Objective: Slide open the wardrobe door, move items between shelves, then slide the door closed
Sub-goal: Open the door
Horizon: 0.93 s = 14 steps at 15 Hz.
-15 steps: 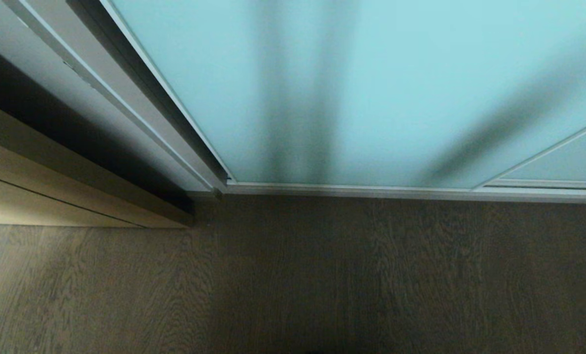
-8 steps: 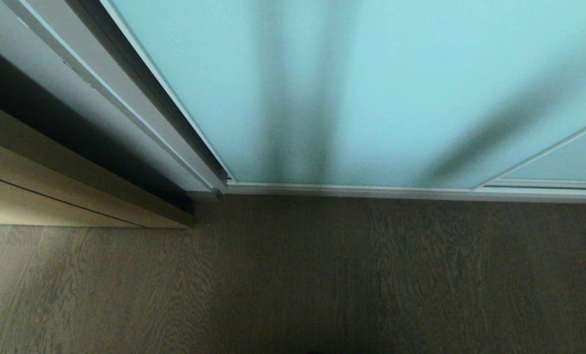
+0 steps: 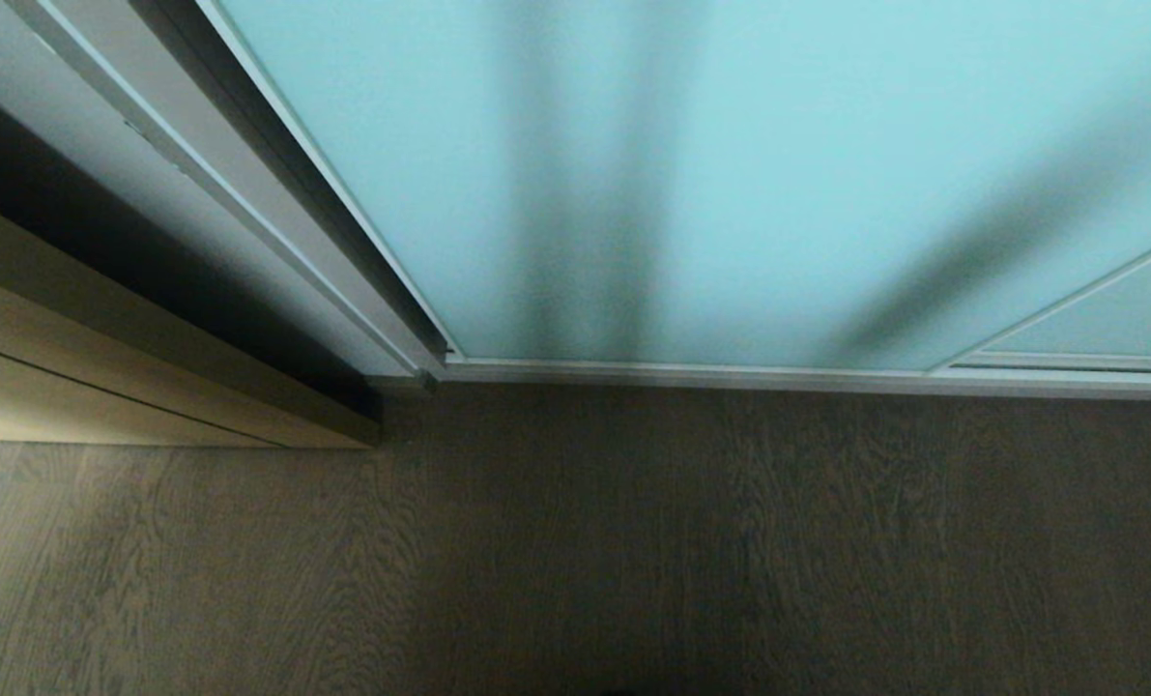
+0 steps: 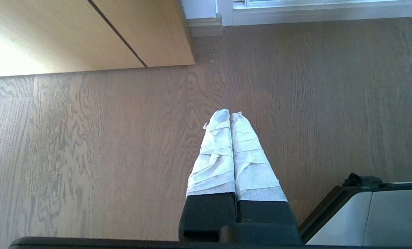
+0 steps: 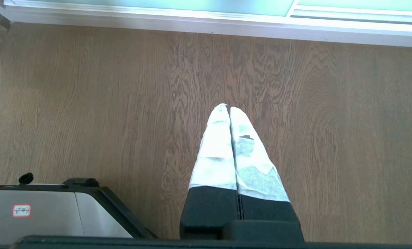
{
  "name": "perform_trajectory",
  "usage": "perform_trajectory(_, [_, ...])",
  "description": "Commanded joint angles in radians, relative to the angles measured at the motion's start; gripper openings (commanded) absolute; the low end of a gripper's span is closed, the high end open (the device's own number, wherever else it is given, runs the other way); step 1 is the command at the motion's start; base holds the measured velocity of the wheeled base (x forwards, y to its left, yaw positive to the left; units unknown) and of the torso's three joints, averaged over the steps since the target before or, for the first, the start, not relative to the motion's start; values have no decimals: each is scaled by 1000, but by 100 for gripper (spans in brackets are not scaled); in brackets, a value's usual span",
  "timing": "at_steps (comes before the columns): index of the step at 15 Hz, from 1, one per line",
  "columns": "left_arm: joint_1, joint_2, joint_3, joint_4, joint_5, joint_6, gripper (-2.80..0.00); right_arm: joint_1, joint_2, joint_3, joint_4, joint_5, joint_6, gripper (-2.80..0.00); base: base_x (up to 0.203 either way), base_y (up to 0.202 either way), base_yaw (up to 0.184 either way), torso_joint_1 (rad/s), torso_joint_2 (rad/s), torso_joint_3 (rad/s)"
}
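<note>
The left tool is hanging above the wooden floor with its two white-wrapped fingers pressing flat against each other, so it is fully closed and is gripping nothing. A corner of the robot's grey and black base is showing beside it. Farther out from this tool, the light-brown wooden door is standing on the floor, with a white baseboard corner next to it.

The right tool is hanging over the same floor, its wrapped fingers likewise lying closed together and carrying nothing. The base, bearing a small red-edged label, is sitting to one side of it. Beyond its tips, well apart from them, the silvery bottom frame of the sliding wardrobe door is running along the floor.

In the head view neither tool is showing. The sliding wardrobe door, a pale aqua frosted panel, is standing shut against the grey side frame at the left, with dark vague shapes showing through the glass. A second panel is overlapping at the right. The cushion and shelves are hiding behind the glass and cannot be made out.
</note>
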Motion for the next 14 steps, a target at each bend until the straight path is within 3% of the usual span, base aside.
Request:
perform_trajectory(1, [0, 2, 0, 1, 0, -1, -280, 0, 1, 0, 0, 0, 0, -280, 0, 0, 0, 0, 0, 0])
perform_trajectory(5, [0, 12, -49, 9, 10, 3, -280, 0, 1, 0, 0, 0, 0, -280, 0, 0, 0, 0, 0, 0])
perform_trajectory(10, [0, 272, -434, -31, 8, -17, -280, 0, 1, 0, 0, 0, 0, -280, 0, 0, 0, 0, 0, 0])
perform_trajectory(12, [0, 413, -509, -139, 5, -23, -280, 0, 1, 0, 0, 0, 0, -280, 0, 0, 0, 0, 0, 0])
perform_trajectory(14, [0, 556, -554, -354, 4, -27, -280, 0, 1, 0, 0, 0, 0, -280, 0, 0, 0, 0, 0, 0])
